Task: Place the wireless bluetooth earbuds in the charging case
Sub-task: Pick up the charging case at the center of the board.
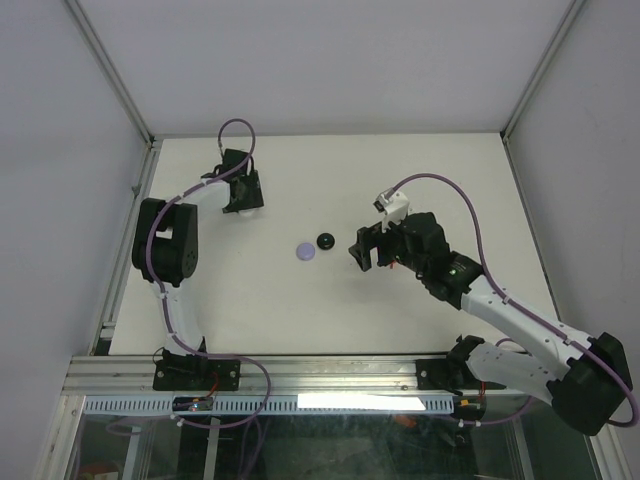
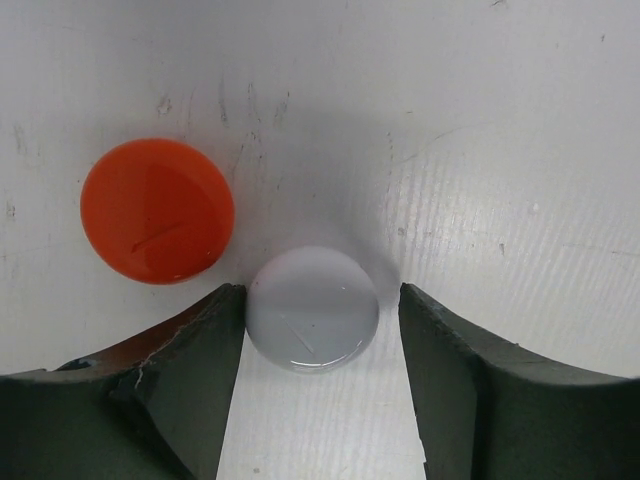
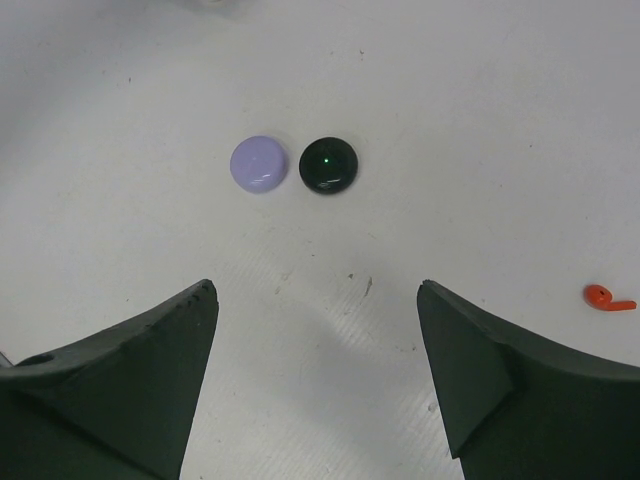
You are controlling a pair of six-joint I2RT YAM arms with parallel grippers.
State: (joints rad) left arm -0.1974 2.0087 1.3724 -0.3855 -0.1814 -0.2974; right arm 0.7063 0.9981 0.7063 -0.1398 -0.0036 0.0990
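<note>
A single red earbud lies on its side on the white table. In the right wrist view it is at 4 o'clock from the black disc, well apart from it and just outside the right-hand finger. No other earbud shows.

The black disc sits just beside the lavender disc, at its 3 o'clock, with a thin gap between them. Both are smooth domes with no opening showing, so what they hold cannot be told. The right gripper hangs at their 6 o'clock, jaws spread wide and holding nothing.

From above, the left gripper is at 10 o'clock from the lavender disc. Its fingers straddle a white disc. One finger is against the rim and the other stands a little clear, so nothing is clamped. An orange-red disc lies at the white disc's 10 o'clock, near but apart. Both are closed domes.
</note>
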